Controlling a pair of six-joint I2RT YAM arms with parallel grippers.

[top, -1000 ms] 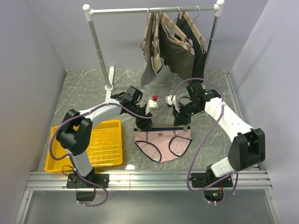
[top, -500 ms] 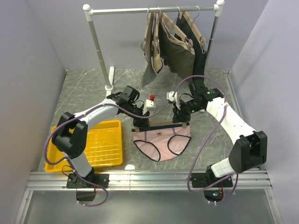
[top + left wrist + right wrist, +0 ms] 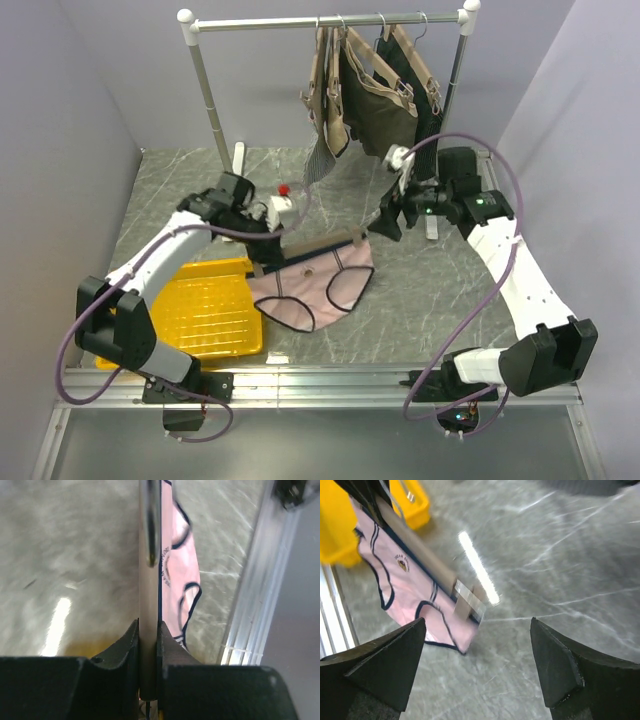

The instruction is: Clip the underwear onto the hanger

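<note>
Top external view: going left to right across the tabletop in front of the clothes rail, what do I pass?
Yellow plastic tray → pale pink briefs with navy edging → right gripper, jaws open. The left gripper and tan bar hanger overlap the briefs, so they are left out.

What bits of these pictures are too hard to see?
- Right wrist view: the round mark on the underwear is too small and blurry to read.
- Left wrist view: the hanger is edge-on, cut off at the top, hiding most of the underwear.
- Top view: the left gripper's jaws hide under its own wrist.
</note>
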